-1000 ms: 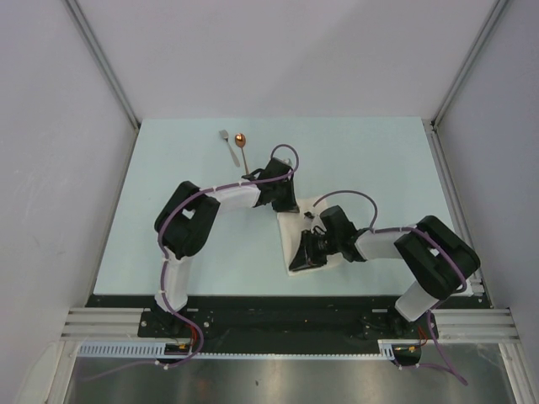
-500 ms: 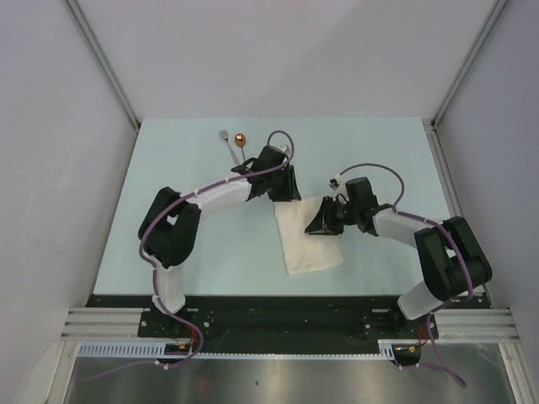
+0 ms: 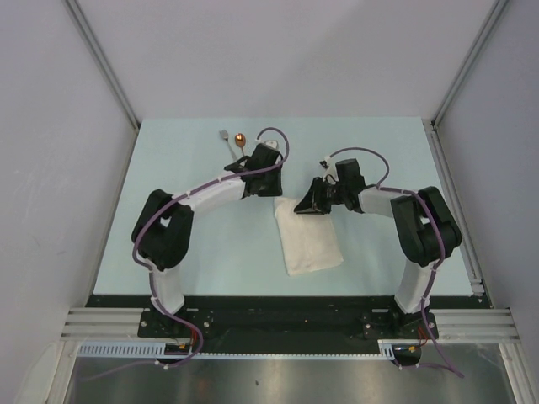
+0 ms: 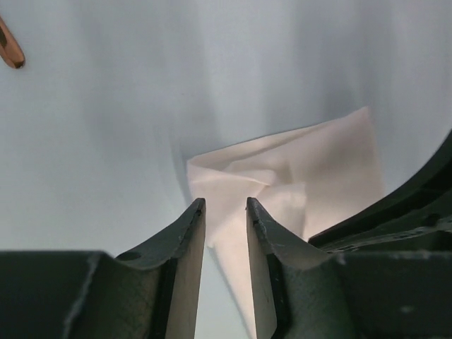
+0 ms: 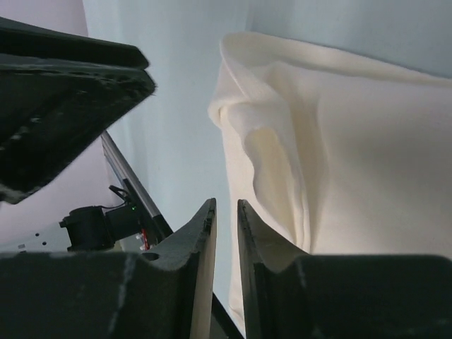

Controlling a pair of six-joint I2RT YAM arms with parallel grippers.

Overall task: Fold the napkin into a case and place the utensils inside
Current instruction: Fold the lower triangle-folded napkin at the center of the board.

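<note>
**1. Left hand** [image 4: 224, 205]. Your fingers stand a narrow slot apart with nothing between them, so the hand is released. The tips sit over the far left corner of the napkin [image 4: 311, 169]. Whether they touch the cloth cannot be told.

**2. Right hand** [image 5: 226, 205]. The fingers are parted by a slim gap that is empty, so this hand is released too. The rumpled edge of the napkin lies just beside one finger. The dark body of your left hand fills the upper left of the right wrist view.

**3. Napkin.** This is a plain cream cloth, folded into a layered oblong. It lies flat on the counter [image 3: 379, 151] between your two arms, with its long side running from far to near at a slight tilt. The near end is smooth. The far end, where both hands meet, is bunched into soft ridges and a turned-over corner. From above, your left hand is at the far left corner and your right hand at the far right corner.

**4. Fork** [image 3: 226, 137]. It is small and silver, and lies on the far left part of the counter, beyond your left hand. It is outside the napkin and well apart from it.

**5. Spoon** [image 3: 241, 140]. It has a slim handle and a shiny copper-orange bowl. It lies just beside the fork, on the fork's right, also outside the napkin. The end of its handle shows at the upper left edge of the left wrist view.

**6. Counter.** The surface is pale blue-green, with white walls on three sides. Purple cables loop along both arms.
</note>
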